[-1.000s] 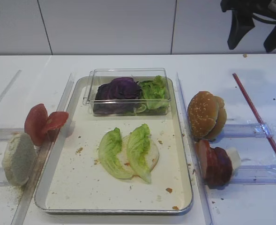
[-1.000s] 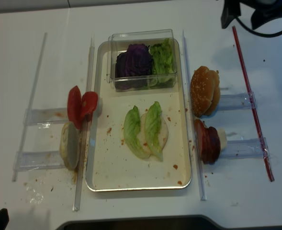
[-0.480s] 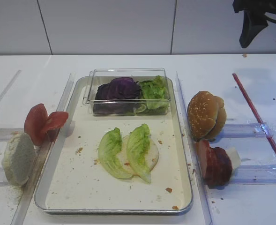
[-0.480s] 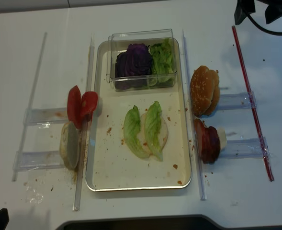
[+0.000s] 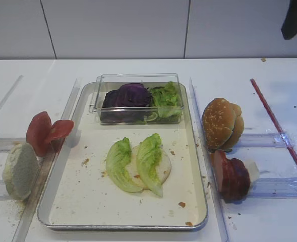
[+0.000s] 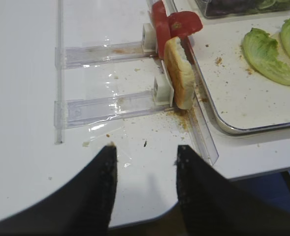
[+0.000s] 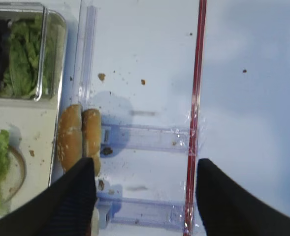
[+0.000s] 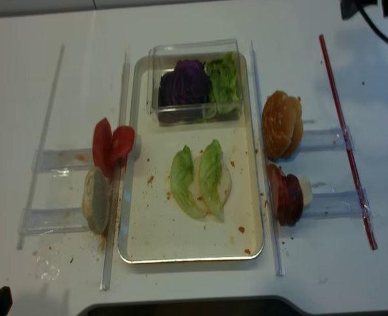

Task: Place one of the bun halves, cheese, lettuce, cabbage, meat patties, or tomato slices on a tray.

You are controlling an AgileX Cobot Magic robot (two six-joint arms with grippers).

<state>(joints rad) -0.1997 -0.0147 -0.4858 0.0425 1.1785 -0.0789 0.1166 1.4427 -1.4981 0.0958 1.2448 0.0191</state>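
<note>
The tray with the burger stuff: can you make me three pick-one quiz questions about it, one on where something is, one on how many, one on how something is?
1. Where is the purple cabbage?
A. in the clear box
B. on the bare table
C. beside the buns

2. How many lettuce leaves lie on the flat bun half on the tray?
A. one
B. two
C. four

3. How do the right gripper's jaws stand?
A. shut on a bun
B. shut on lettuce
C. open, holding nothing

Answers: 1 A, the purple clump sits inside the box walls. 2 B, two green leaves lie side by side. 3 C, the right wrist view shows both fingers wide apart over the table.
</note>
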